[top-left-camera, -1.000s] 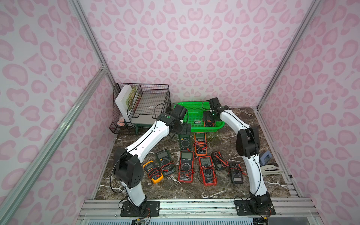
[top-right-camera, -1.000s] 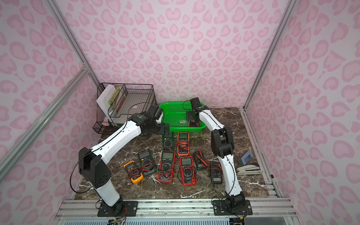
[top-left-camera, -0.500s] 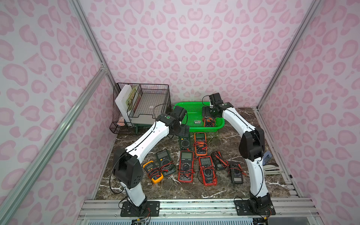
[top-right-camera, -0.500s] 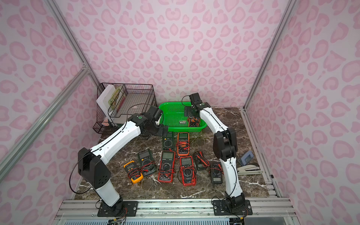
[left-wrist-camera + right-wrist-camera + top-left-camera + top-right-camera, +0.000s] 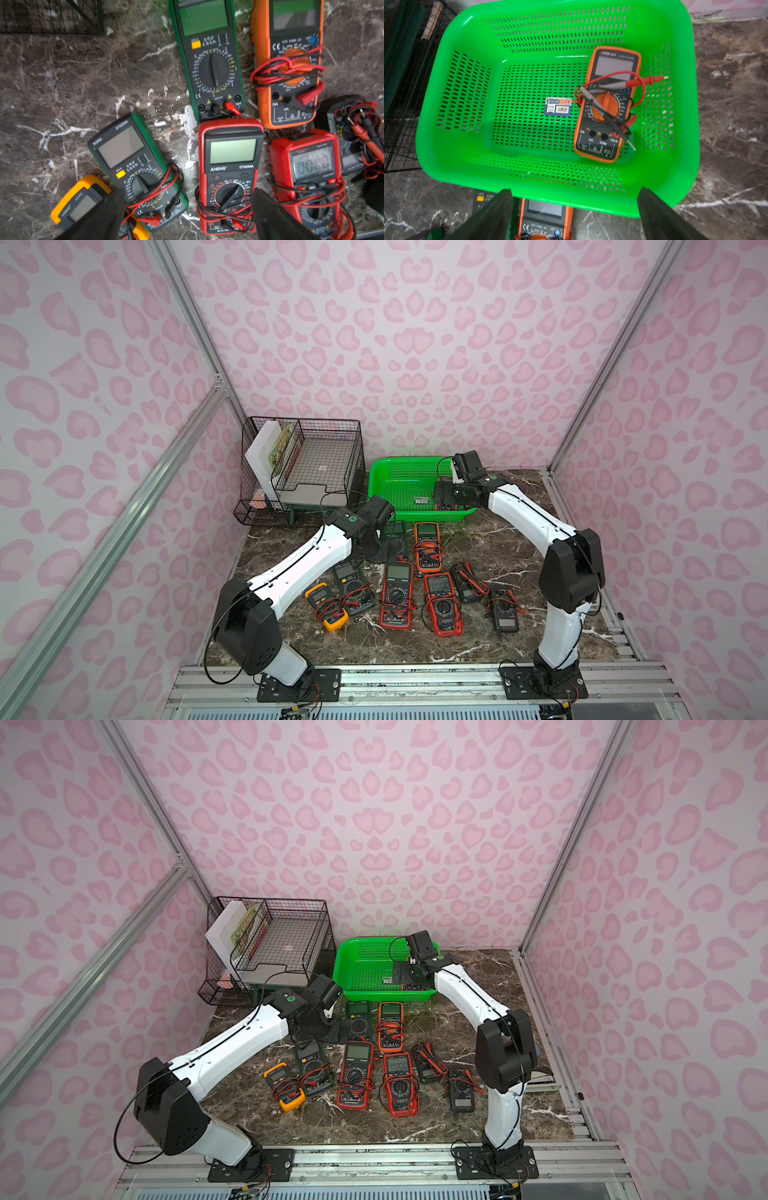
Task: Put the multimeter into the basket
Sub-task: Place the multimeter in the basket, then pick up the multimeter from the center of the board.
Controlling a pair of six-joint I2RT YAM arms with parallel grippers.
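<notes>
Left gripper [image 5: 188, 190]: jaws spread wide, nothing in them, hanging over the meters laid out on the marble tabletop [image 5: 62, 83].
- Directly under the gap: red multimeter [image 5: 228, 172], face up, with leads [image 5: 224, 212] wound round its lower body.
- Beside one finger: green multimeter [image 5: 137, 166], lying at an angle. A yellow multimeter [image 5: 79, 203] is partly hidden by that finger.
- Past the other finger: a second red multimeter [image 5: 307, 176], also wrapped in leads.
- Ahead of the jaws: a second green multimeter [image 5: 209, 62] and an orange-cased one [image 5: 288, 62].

Farther out, right gripper [image 5: 574, 189]: also wide open and empty, above the near rim of the basket [image 5: 452, 162].
- Ahead of its jaws, inside: orange multimeter [image 5: 607, 104], flat on the mesh floor, face up, close to one side wall. Its probes lie loose across the dial.
- A sticker [image 5: 558, 106] sits just beside it.

Judgement: one meter is in and many are left. The step in hand is picking the next one. The left jaws need to drop astride the red meter's long sides and close on the casing, not the wires. Loose leads could snag a neighbouring meter on the lift.
</notes>
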